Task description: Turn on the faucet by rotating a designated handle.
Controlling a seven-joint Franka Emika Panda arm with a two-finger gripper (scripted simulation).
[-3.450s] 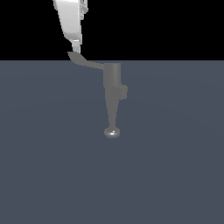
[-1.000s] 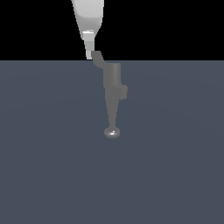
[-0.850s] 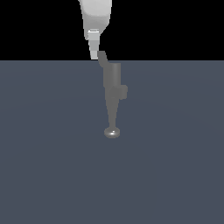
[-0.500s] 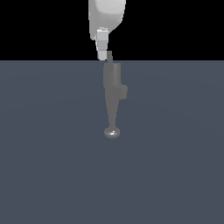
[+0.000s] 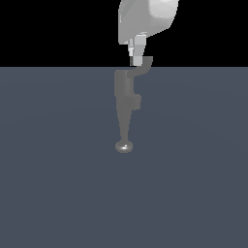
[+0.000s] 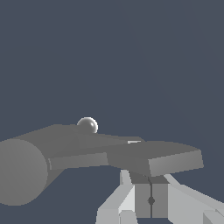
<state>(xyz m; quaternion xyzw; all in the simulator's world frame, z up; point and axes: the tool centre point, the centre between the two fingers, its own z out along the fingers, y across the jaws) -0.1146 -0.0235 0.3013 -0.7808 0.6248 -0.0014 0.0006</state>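
Observation:
The grey faucet (image 5: 124, 97) stands upright in the exterior view, with its tapering spout ending in a shiny tip (image 5: 124, 147) and a short side stub (image 5: 138, 100). The handle (image 5: 143, 67) projects from the body top toward the exterior view's right. My gripper (image 5: 137, 60) hangs above it, fingers shut together and touching the handle's paddle end. In the wrist view the faucet body (image 6: 26, 168) is near, the flat handle (image 6: 155, 158) crosses in front of the shut gripper (image 6: 151, 200), and the shiny tip (image 6: 87, 125) shows behind.
A flat dark grey floor (image 5: 58, 184) spreads around the faucet, with a black background above it.
The gripper has moved toward the exterior view's right, pushing the handle. The handle has swung from the left of the faucet body, across it, to the right.

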